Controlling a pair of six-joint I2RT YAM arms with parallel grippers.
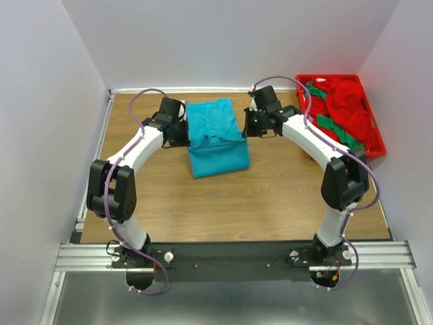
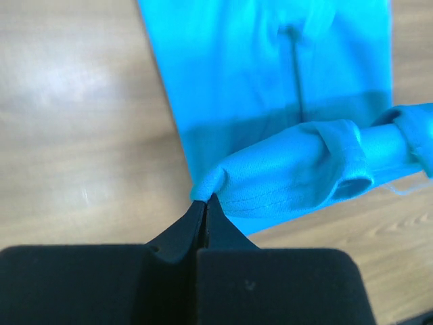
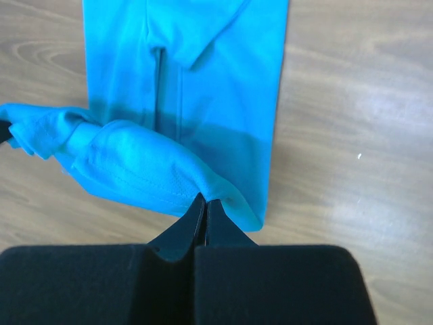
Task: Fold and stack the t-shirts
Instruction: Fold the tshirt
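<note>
Teal t-shirt lies mid-desk, part folded. Left claw and right claw each pinch a corner, lifted. Fold in hand; next, carry both corners across evenly. Other shirts wait in red tray.

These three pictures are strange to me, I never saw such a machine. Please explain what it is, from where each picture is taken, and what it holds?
The overhead picture shows two white-and-black robot arms bolted at the near edge of a wooden table. The other two pictures come from cameras on the wrists. The left gripper and the right gripper are each shut on an edge of the soft teal cloth t-shirt, lifting part of it over the rest, which lies flat. At the far right, a rigid red plastic tray holds crumpled red and green shirts.
</note>
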